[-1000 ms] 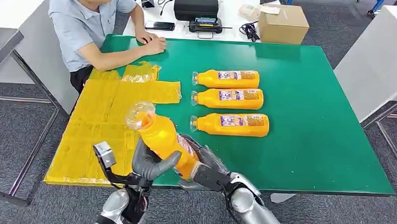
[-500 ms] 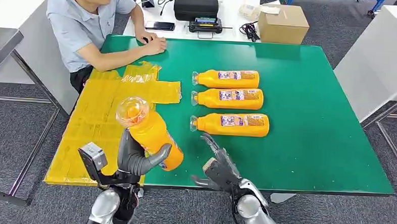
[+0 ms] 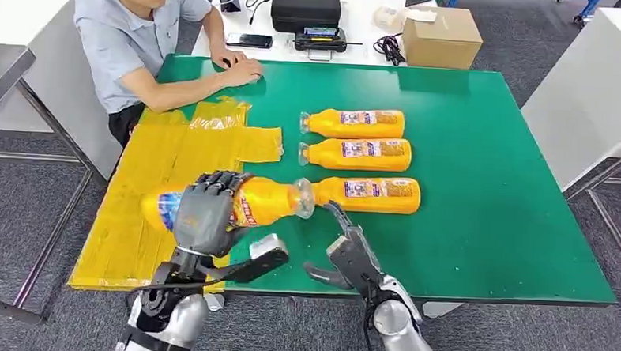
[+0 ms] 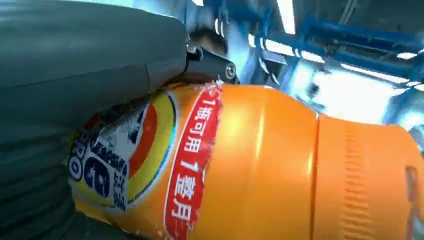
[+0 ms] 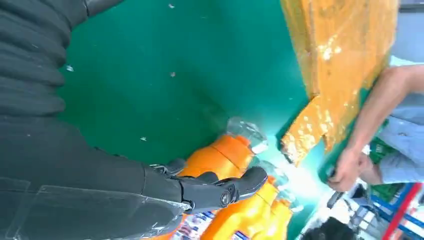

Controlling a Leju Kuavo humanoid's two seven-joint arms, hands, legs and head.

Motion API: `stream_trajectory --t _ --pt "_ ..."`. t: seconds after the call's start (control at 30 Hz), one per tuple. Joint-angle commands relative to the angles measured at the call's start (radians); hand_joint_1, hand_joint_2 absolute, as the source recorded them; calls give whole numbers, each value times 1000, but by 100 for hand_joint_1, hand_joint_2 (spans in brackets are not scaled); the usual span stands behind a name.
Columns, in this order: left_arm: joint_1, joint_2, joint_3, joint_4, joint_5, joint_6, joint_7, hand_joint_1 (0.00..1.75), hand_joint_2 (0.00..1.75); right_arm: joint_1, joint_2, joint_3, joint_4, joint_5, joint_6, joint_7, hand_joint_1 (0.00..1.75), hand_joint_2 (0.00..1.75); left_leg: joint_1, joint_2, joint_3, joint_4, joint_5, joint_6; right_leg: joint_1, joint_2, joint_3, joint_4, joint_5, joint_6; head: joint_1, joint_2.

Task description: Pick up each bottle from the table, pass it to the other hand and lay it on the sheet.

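one bottle (image 3: 255, 202) in left robot hand (image 3: 204, 211), horizontal, cap pointing right.

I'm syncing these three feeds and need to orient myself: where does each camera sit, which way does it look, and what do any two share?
Head view: high on the robot, looking forward and down at the green table; both silver arms enter from below, the left hand gripping a bottle above the yellow sheet, the right hand empty.
Left wrist view: behind the left hand, close on the held bottle, ceiling lights beyond.
Right wrist view: behind the right hand, facing the table, the lying bottles and a person's forearm.
Shared: head and left wrist views both show the held bottle.
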Motion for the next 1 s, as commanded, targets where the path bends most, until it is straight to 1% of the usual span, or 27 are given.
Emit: stream_trajectory --t 0.03,0.1,0.13,0.17,0.2,0.23,0.27,0.33,0.4,0.43,0.47,0.5,0.53,0.57,0.6,0.63,0.67,0.7,0.77,0.8,0.83,0.9,0.93,1.0 --pt "-269 269 -143 471 -71 32 312 175 175 -105 11 11 152 -22 3 -28 0 175 1 0 4 -2 2 -3 1 -1 4 -1 1 -4 0 0" --pt "-287 265 -147 527 -71 55 300 175 175 -95 11 7 152 -30 -3 -35 0 175 2 -2 4 -2 4 -5 2 -2 4 -1 2 -6 0 0" --pt "-288 265 -147 529 -71 56 302 175 175 -92 12 4 151 -34 -5 -36 0 175 1 -2 3 -2 4 -4 1 -2 3 0 1 -5 0 0" --pt "-294 281 -176 528 -71 47 321 175 175 -85 11 0 146 -36 -7 -38 0 175 2 -2 4 -1 3 -4 2 -2 4 -1 1 -5 0 0" --pt "-287 275 -168 520 -71 35 322 175 175 -77 11 -5 138 -40 -10 -40 0 175 2 -1 4 -1 3 -4 2 -1 3 0 1 -5 -1 0" --pt "-288 280 -172 518 -71 29 325 175 175 -74 11 -6 135 -40 -11 -40 0 175 1 -1 2 -1 3 -3 1 -1 2 1 1 -4 0 0" --pt "-300 306 -220 522 -71 2 347 175 175 -69 10 -9 129 -43 -10 -42 0 175 2 0 3 -1 2 -4 2 0 3 0 1 -5 0 0" --pt "-311 304 -198 557 -71 -8 326 175 175 -69 10 -10 134 -44 -10 -43 0 175 2 0 3 -1 2 -4 2 0 3 1 0 -5 0 0" --pt "-323 276 -121 630 -71 -2 269 175 175 -68 9 -12 142 -47 -8 -46 0 175 1 -1 1 -1 3 -3 1 -1 1 1 1 -4 0 0" --pt "-324 240 -29 667 -63 5 204 175 175 -65 10 -15 144 -47 -11 -47 0 175 3 0 3 -1 2 -4 2 0 3 0 1 -6 0 0" --pt "-323 235 -11 674 -71 10 190 175 175 -63 9 -16 144 -46 -12 -47 0 175 2 -1 2 -1 3 -4 1 -1 2 0 1 -5 0 0" --pt "-308 204 49 671 -45 25 98 175 175 -55 6 -19 139 -46 -15 -49 0 175 1 0 -1 -1 3 -3 1 0 -1 0 1 -4 0 0" --pt "-300 190 82 666 -28 21 67 175 175 -51 5 -23 136 -47 -18 -50 0 175 2 0 1 -1 3 -4 2 0 1 0 1 -5 0 0" --pt "-286 171 110 648 -37 11 43 171 175 -45 4 -26 132 -46 -19 -51 0 175 1 0 -1 -1 3 -3 1 0 -1 0 1 -4 0 0" --pt "-283 168 112 645 -39 8 40 168 175 -44 3 -27 131 -45 -19 -51 0 175 2 0 0 0 3 -3 2 -1 0 0 1 -4 0 0" --pt "-278 155 131 642 -11 -8 -4 161 175 -43 2 -27 131 -44 -18 -52 0 175 1 -1 -1 -1 3 -3 1 -1 -1 1 1 -4 0 0" --pt "-276 146 144 641 3 -10 -14 155 175 -42 3 -28 132 -43 -18 -53 0 175 3 -1 2 0 1 -4 3 -2 2 0 0 -6 0 0" --pt "-272 131 172 637 44 -32 -50 150 175 -40 4 -29 130 -41 -18 -53 0 175 2 -1 1 0 2 -4 2 -1 1 0 0 -5 0 0" --pt "-269 125 184 638 61 -43 -72 150 175 -39 5 -29 131 -39 -17 -53 0 175 1 0 -1 0 2 -3 1 -1 -1 1 1 -4 0 0" --pt "-270 126 190 645 78 -44 -90 162 175 -40 6 -29 133 -38 -18 -53 0 175 2 0 0 0 2 -3 2 0 0 0 0 -4 0 0" --pt "-270 126 192 647 80 -45 -91 162 175 -40 6 -28 133 -38 -17 -54 0 175 2 0 1 0 2 -4 2 -1 1 0 0 -5 0 0" --pt "-272 130 203 659 87 -40 -93 150 175 -41 7 -28 135 -37 -18 -54 0 175 2 0 -2 0 3 -3 1 -1 -2 0 1 -4 0 0" --pt "-274 132 208 667 88 -45 -88 140 175 -42 7 -28 136 -37 -18 -54 0 175 1 0 -2 -1 3 -3 1 0 -2 1 1 -4 0 0" --pt "-277 135 213 676 86 -41 -89 140 175 -44 7 -28 139 -36 -18 -55 0 175 2 0 -1 0 2 -4 2 0 -1 1 1 -5 0 0"
